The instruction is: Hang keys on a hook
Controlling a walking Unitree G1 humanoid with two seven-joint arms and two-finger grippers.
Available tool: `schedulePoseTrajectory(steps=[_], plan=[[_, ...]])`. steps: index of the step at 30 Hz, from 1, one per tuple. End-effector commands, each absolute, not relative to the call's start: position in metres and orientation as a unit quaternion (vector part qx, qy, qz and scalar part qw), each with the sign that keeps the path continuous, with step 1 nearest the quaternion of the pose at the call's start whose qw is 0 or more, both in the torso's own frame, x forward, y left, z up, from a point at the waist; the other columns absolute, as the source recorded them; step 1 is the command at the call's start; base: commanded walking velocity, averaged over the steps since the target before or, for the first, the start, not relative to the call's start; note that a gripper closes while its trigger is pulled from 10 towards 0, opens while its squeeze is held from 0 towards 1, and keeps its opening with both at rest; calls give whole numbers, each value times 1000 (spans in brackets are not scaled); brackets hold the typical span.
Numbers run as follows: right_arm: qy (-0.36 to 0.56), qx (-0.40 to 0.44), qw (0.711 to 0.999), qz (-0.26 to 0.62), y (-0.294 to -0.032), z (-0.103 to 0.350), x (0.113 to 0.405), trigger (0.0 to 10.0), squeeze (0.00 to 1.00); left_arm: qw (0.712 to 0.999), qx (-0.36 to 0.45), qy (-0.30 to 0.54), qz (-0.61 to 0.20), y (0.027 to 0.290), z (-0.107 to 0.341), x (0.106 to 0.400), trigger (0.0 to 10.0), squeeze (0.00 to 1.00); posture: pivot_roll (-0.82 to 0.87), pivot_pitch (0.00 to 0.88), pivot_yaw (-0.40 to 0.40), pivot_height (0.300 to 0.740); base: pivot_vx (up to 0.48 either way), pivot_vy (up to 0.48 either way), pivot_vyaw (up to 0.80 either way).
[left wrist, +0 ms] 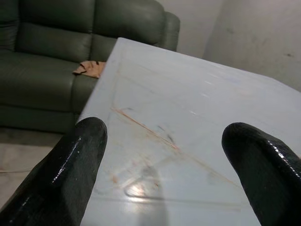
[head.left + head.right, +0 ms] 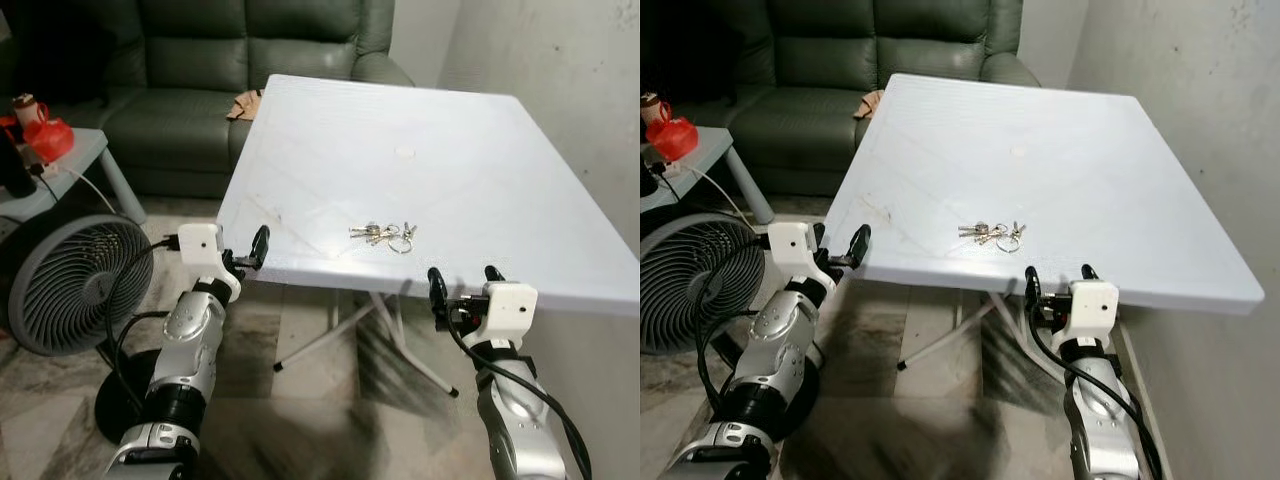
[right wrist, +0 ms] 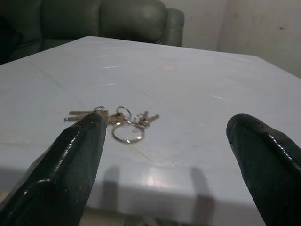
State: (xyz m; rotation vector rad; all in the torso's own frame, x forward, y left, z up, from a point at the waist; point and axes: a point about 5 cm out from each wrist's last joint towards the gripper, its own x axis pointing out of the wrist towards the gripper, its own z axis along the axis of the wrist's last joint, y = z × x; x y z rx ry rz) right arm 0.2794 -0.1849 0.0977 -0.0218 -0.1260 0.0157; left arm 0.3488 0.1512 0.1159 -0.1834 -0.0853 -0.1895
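Observation:
A bunch of keys (image 2: 383,235) on rings lies flat on the white table (image 2: 450,150), near its front edge. My right gripper (image 2: 464,280) is open just in front of that edge, below and slightly right of the keys. In the right wrist view the keys (image 3: 117,122) lie just ahead of one black finger (image 3: 75,165), with nothing held. My left gripper (image 2: 838,240) is open at the table's front left corner, well left of the keys. Bare tabletop (image 1: 178,103) lies between its fingers.
A dark green sofa (image 2: 200,60) stands behind the table, with a brown object (image 2: 245,103) on its seat. A floor fan (image 2: 75,280) and a grey side table (image 2: 85,155) holding a red item (image 2: 45,135) are at the left. A wall (image 2: 560,80) runs along the right.

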Motion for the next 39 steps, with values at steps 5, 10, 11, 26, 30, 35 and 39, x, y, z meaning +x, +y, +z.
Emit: schedulePoseTrajectory(steps=[5,10,11,26,30,35,39], plan=[[-71,-12,997,11,-185,104,282,10000,0,990,-89,-42,-103,149,119,351,10000,0,-26,44,-39,740,368,0,0],[-72,-13,997,13,-185,104,282,10000,0,990,-91,-42,-102,148,119,351,10000,0,-28,43,-41,740,334,0,0],[-72,-14,997,14,-185,104,282,10000,0,990,-90,-42,-101,148,119,351,10000,0,-28,43,-41,740,274,0,0],[-63,-37,996,57,-179,105,282,10000,0,991,-76,-64,-93,144,120,348,10000,0,-25,40,-50,740,0,0,0],[-54,-60,992,94,-175,105,282,10000,0,987,-77,-75,-121,138,121,343,10000,0,-23,39,-54,740,0,0,0],[-46,-87,987,128,-170,106,283,10000,0,981,-72,-86,-156,129,122,337,10000,0,-16,51,-60,740,0,0,0],[-34,-95,983,153,-164,108,290,10000,0,977,-61,-89,-182,120,121,331,10000,0,3,64,-71,740,0,0,0]])
